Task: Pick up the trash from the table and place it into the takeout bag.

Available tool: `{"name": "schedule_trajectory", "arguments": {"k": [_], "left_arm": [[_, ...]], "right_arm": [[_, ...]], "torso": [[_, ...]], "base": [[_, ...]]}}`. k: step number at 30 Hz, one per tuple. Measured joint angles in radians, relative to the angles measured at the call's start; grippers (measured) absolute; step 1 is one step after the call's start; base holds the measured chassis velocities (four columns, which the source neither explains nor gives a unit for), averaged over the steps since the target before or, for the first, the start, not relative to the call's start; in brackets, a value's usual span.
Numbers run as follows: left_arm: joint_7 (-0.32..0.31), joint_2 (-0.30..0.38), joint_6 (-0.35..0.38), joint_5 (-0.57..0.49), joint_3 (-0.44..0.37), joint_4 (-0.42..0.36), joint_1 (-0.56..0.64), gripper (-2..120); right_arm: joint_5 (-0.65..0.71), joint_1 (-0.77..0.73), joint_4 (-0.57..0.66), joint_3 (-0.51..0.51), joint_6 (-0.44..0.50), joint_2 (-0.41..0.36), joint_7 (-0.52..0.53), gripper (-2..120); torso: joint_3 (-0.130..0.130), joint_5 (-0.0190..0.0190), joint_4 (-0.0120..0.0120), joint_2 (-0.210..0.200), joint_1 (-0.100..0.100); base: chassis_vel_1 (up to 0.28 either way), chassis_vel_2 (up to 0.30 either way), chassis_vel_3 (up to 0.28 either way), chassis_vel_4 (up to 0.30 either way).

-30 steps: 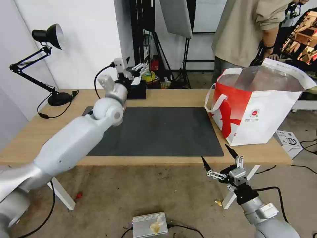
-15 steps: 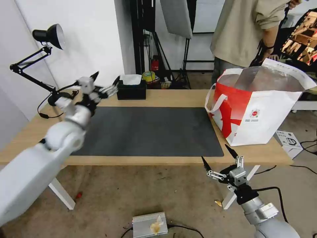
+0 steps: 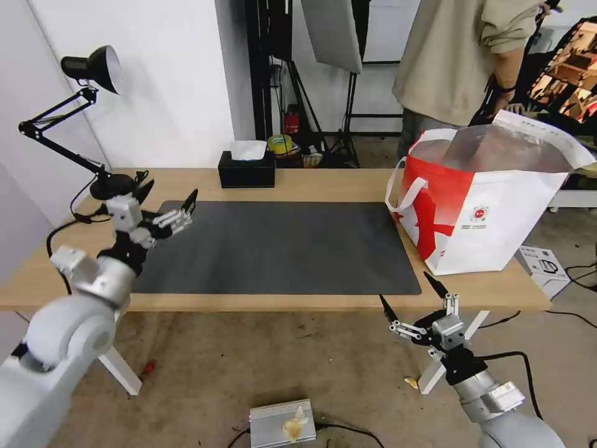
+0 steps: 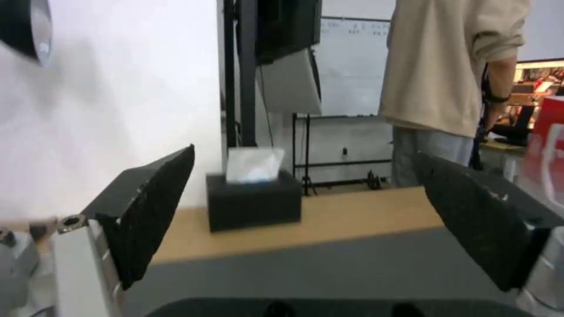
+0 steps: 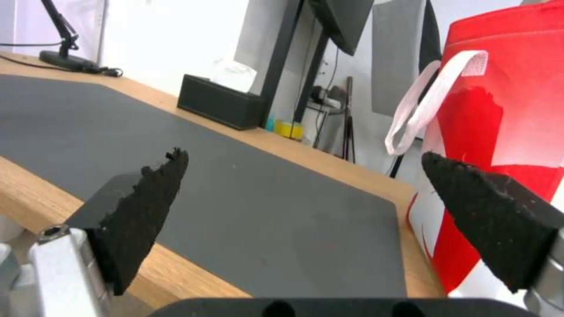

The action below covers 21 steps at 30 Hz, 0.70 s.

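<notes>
My left pincer (image 3: 166,202), jaws apart, hung at frame left; the bag (image 3: 491,205) stood far right, nearer my right pincer (image 3: 413,298), also apart.

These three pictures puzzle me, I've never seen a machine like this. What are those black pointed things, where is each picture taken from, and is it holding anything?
It is a wheeled robot with two arms. The wide picture comes from a camera on its head, looking down at a table of light wood with a dark grey mat on it. The other two come from cameras on its wrists, so the black pointed things are the fingers of its own grippers seen up close.

The left gripper hovers open above the mat's left end, holding nothing. The right gripper hangs open below the table's front edge, also holding nothing.

On the table stand a black tissue box at the far edge, a desk lamp at the left, and a big red and white takeout bag at the right, its mouth open.
</notes>
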Motion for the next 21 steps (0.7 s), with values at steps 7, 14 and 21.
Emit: {"name": "schedule_trajectory", "arguments": {"k": [7,14,21], "left_arm": [[0.064,-0.152,-0.036,0.111,-0.033,-0.045,0.131,100],[0.143,-0.306,-0.108,0.246,-0.058,-0.079,0.256,100],[0.186,-0.403,-0.197,0.380,-0.053,-0.083,0.328,100]], "right_arm": [[0.000,0.000,0.000,0.000,0.000,0.000,0.000,100],[0.000,0.000,0.000,0.000,0.000,0.000,0.000,100],[0.000,0.000,0.000,0.000,0.000,0.000,0.000,100]], "torso": [[0.000,0.0001,-0.0001,0.000,0.000],[0.000,0.0001,0.0000,0.000,0.000],[0.000,-0.0001,-0.0001,0.000,0.000]], "base": [[0.000,0.000,0.000,0.000],[0.000,0.000,0.000,0.000],[0.000,0.000,0.000,0.000]]}}
